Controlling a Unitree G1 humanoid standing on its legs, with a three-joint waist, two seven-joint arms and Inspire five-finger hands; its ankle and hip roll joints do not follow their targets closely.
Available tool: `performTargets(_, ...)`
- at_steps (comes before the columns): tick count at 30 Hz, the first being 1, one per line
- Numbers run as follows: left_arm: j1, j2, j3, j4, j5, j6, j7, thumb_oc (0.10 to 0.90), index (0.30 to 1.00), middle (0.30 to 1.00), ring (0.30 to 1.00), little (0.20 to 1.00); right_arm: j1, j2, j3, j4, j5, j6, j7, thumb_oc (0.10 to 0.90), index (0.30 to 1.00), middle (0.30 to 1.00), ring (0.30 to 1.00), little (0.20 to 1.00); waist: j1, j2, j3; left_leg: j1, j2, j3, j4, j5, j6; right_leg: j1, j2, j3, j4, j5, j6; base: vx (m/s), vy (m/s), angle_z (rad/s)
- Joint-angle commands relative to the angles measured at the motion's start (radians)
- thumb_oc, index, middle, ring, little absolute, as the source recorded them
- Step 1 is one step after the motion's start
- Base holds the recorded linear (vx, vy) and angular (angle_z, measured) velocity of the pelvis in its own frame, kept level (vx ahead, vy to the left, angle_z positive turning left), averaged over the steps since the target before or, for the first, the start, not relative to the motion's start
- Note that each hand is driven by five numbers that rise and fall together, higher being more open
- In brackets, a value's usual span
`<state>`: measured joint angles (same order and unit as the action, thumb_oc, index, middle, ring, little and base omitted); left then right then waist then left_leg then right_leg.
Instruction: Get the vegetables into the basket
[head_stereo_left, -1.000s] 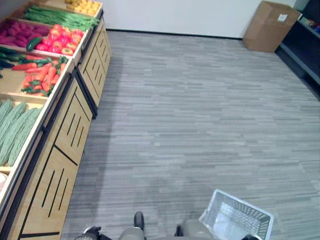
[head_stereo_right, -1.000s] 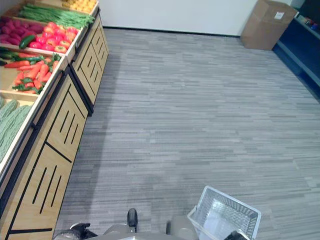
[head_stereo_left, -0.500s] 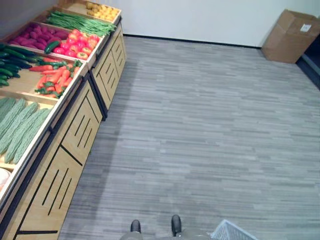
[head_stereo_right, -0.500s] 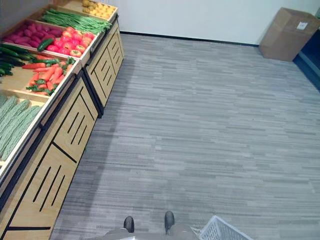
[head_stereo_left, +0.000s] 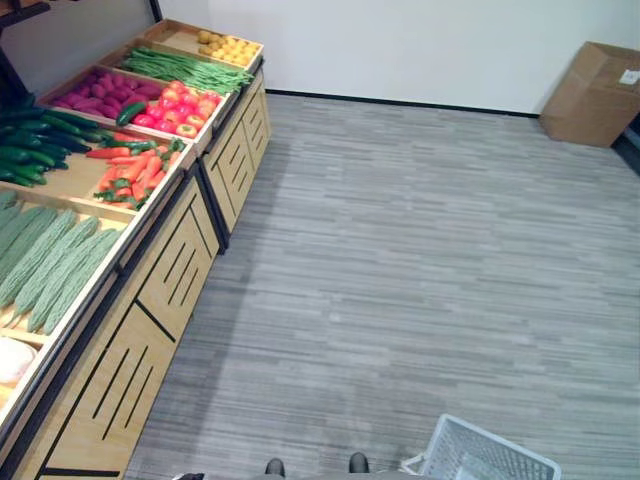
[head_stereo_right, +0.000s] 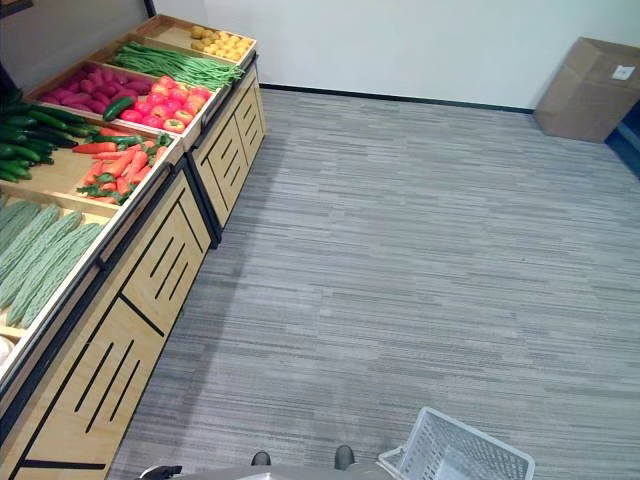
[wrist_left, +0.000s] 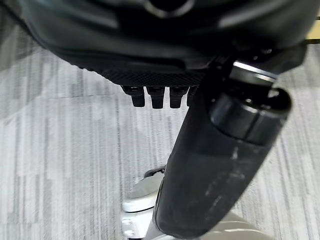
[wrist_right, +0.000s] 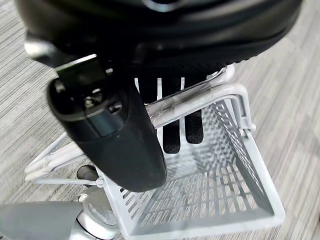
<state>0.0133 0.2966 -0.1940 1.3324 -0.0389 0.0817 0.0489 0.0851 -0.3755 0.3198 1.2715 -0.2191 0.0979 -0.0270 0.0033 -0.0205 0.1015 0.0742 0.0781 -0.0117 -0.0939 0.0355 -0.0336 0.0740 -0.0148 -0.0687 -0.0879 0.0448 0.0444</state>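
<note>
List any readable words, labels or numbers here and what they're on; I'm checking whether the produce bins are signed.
No text can be read.
Cardboard box: a white label on its side, print too small to read.
Vegetable stand: no signs or price tags visible on the bins.
White basket, held by the right hand: no label visible.

Probably a shop or mock grocery, wooden produce stand along the frame's left, carrots, cucumbers, tomatoes, cardboard box upper right
</note>
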Motion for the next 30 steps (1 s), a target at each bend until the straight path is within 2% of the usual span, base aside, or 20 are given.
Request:
performTargets(1,-0.062,0.041,0.034,0.015,-0.009,0.003,0.034,0.900,1.000,1.000,1.000,1.000,-0.081,-0.068,0.001,-0.024,0.016,-0.014,-0.026,0.400,0.300,0.300,0.300,0.300,0.035,-0.041,0.051,0.034,-0.012,-0.043,0.007,-0.033,-0.029,0.020,-0.061,0.004,0.067,-0.077,0.069,-0.02,-0.080,0.38)
performTargets(5,-0.082,0.040,0.021,0.010,-0.032,0.002,0.038,0.900,1.000,1.000,1.000,1.000,-0.092,-0.080,-0.003,-0.045,0.028,-0.018,-0.037,0.400,0.300,0.300,0.300,0.300,0.063,-0.036,0.061,-0.017,-0.007,-0.122,0.007,0.004,-0.049,0.015,-0.056,-0.086,0.085,-0.100,0.054,-0.05,-0.090,0.69)
performTargets(9,-0.108,0.029,0.005,0.001,-0.065,-0.003,0.042,0.900,1.000,1.000,1.000,1.000,-0.097,-0.099,-0.020,-0.046,0.037,-0.019,-0.049,0.400,0.300,0.300,0.300,0.300,0.087,-0.019,0.071,-0.078,-0.011,-0.192,0.009,0.048,-0.081,0.020,-0.060,-0.222,0.113,-0.134,0.044,-0.05,-0.078,0.90)
performTargets(10,-0.109,0.029,0.005,0.001,-0.065,-0.002,0.042,0.900,1.000,1.000,1.000,1.000,-0.097,-0.099,-0.020,-0.046,0.037,-0.020,-0.049,0.400,0.300,0.300,0.300,0.300,0.083,-0.018,0.070,-0.079,-0.012,-0.197,0.009,0.048,-0.081,0.020,-0.061,-0.226,0.114,-0.136,0.044,-0.07,-0.070,1.78)
performTargets(11,-0.108,0.025,0.007,0.001,-0.079,-0.005,0.038,0.900,1.000,1.000,1.000,1.000,-0.092,-0.107,-0.031,-0.044,0.041,-0.022,-0.052,0.400,0.300,0.300,0.300,0.300,0.096,-0.010,0.078,-0.107,-0.011,-0.203,0.011,0.070,-0.090,0.024,-0.064,-0.291,0.124,-0.145,0.040,-0.05,-0.056,1.54)
performTargets(13,-0.097,0.021,0.023,0.004,-0.099,-0.010,0.040,0.900,1.000,1.000,1.000,1.000,-0.088,-0.109,-0.034,-0.038,0.041,-0.026,-0.059,0.400,0.300,0.300,0.300,0.300,0.112,-0.004,0.088,-0.123,-0.010,-0.199,0.013,0.083,-0.099,0.036,-0.067,-0.334,0.126,-0.156,0.036,-0.03,-0.066,1.29)
performTargets(14,-0.094,0.019,0.027,0.008,-0.097,-0.008,0.041,0.900,1.000,1.000,1.000,1.000,-0.085,-0.111,-0.039,-0.040,0.040,-0.027,-0.056,0.400,0.300,0.300,0.300,0.300,0.110,-0.003,0.094,-0.142,0.003,-0.155,0.016,0.100,-0.105,0.042,-0.074,-0.364,0.123,-0.156,0.037,-0.05,-0.002,1.31)
performTargets(17,-0.103,0.013,0.049,-0.005,-0.107,-0.006,0.044,0.900,1.000,1.000,1.000,1.000,-0.089,-0.121,-0.046,-0.055,0.040,-0.030,-0.064,0.400,0.300,0.300,0.300,0.300,0.096,-0.010,0.122,-0.187,0.080,0.141,0.040,0.157,-0.101,0.050,-0.103,-0.428,0.094,-0.116,0.060,-0.10,0.041,1.29)
performTargets(18,-0.111,0.013,0.055,-0.004,-0.106,-0.005,0.047,0.900,1.000,1.000,1.000,1.000,-0.088,-0.121,-0.053,-0.056,0.044,-0.031,-0.069,0.400,0.300,0.300,0.300,0.300,0.079,-0.011,0.120,-0.180,0.120,0.280,0.058,0.154,-0.097,0.050,-0.113,-0.462,0.088,-0.105,0.066,-0.04,-0.054,1.38)
performTargets(19,-0.116,0.013,0.064,-0.007,-0.111,-0.002,0.050,0.900,1.000,1.000,1.000,1.000,-0.084,-0.120,-0.064,-0.052,0.048,-0.030,-0.068,0.400,0.300,0.300,0.300,0.300,0.058,-0.015,0.106,-0.161,0.128,0.360,0.075,0.129,-0.104,0.059,-0.113,-0.472,0.083,-0.120,0.067,-0.01,-0.060,1.36)
performTargets(20,-0.116,0.010,0.073,-0.013,-0.119,-0.001,0.050,0.900,1.000,1.000,1.000,1.000,-0.083,-0.117,-0.064,-0.048,0.048,-0.028,-0.068,0.400,0.300,0.300,0.300,0.300,0.061,-0.015,0.101,-0.160,0.121,0.375,0.099,0.110,-0.103,0.062,-0.117,-0.482,0.085,-0.123,0.063,0.07,-0.061,1.17)
performTargets(21,-0.106,0.012,0.086,-0.013,-0.125,-0.005,0.048,0.900,1.000,1.000,1.000,1.000,-0.079,-0.110,-0.061,-0.049,0.048,-0.027,-0.062,0.400,0.300,0.300,0.300,0.300,0.066,-0.012,0.089,-0.160,0.104,0.355,0.123,0.069,-0.098,0.070,-0.118,-0.492,0.089,-0.134,0.058,0.10,0.001,1.03)
performTargets(24,-0.098,0.017,0.088,-0.007,-0.112,-0.002,0.052,0.900,1.000,1.000,1.000,1.000,-0.066,-0.097,-0.063,-0.057,0.036,-0.028,-0.066,0.400,0.300,0.300,0.300,0.300,0.078,-0.013,0.070,-0.167,0.099,0.352,0.093,0.096,-0.093,0.092,-0.121,-0.514,0.116,-0.154,0.054,0.15,0.051,0.31)
performTargets(26,-0.097,0.023,0.088,-0.005,-0.106,-0.001,0.051,0.900,1.000,1.000,1.000,1.000,-0.075,-0.096,-0.066,-0.053,0.037,-0.028,-0.071,0.400,0.300,0.300,0.300,0.300,0.094,-0.025,0.068,-0.159,0.075,0.331,0.062,0.094,-0.079,0.099,-0.137,-0.524,0.149,-0.161,0.061,0.14,0.091,0.67)
performTargets(30,-0.092,0.031,0.085,0.000,-0.081,0.002,0.050,0.900,1.000,1.000,1.000,1.000,-0.090,-0.089,-0.070,-0.043,0.038,-0.024,-0.070,0.400,0.300,0.300,0.300,0.300,0.099,-0.036,0.060,-0.126,0.049,0.327,0.040,0.075,-0.057,0.118,-0.156,-0.528,0.166,-0.165,0.070,0.11,0.084,0.30)
